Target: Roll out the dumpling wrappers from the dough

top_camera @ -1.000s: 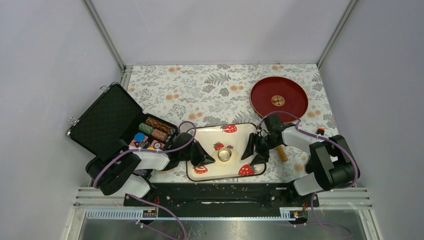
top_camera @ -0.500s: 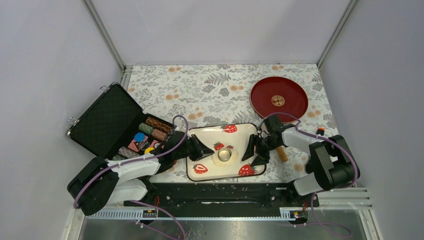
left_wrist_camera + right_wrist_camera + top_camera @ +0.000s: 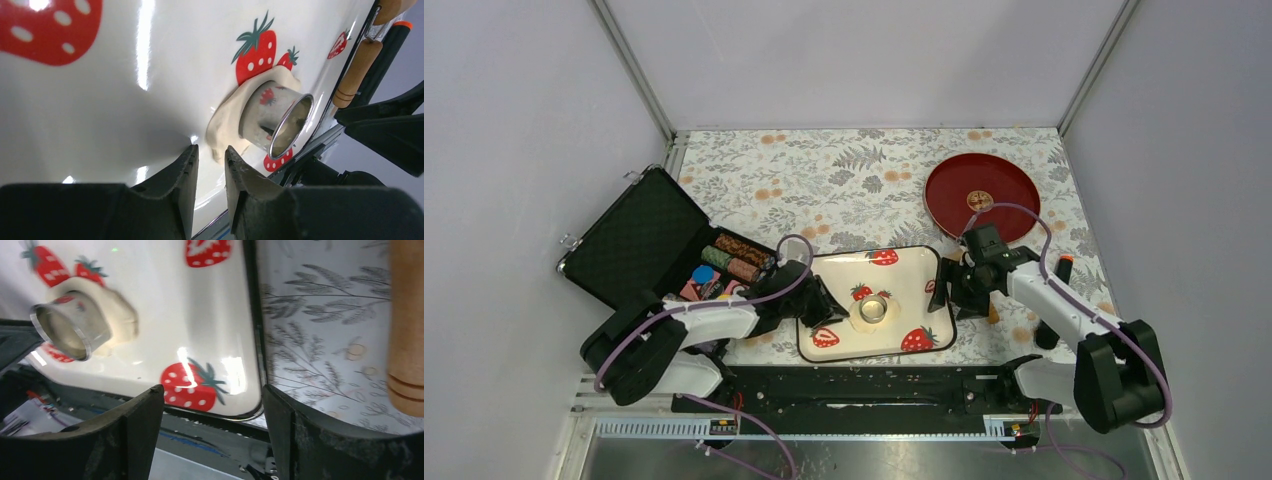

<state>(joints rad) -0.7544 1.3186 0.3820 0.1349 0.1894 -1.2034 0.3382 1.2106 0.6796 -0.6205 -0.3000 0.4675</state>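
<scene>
The dough (image 3: 225, 120) is seen flattened on the tray (image 3: 904, 280) under a metal ring (image 3: 873, 309). It lies at 3 o'clock of the left gripper (image 3: 832, 306), whose fingers stand a narrow slit apart, empty, and at 9 o'clock of the wide, empty right gripper (image 3: 942, 292). Its ragged rim is shown clearly only by the wrist views.

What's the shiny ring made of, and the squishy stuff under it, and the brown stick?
The ring looks like polished metal, because it's mirror-shiny. The squishy stuff is probably dough: pale, matte and squashed out of shape. The stick seems to be wood, tan with grooves.
</scene>
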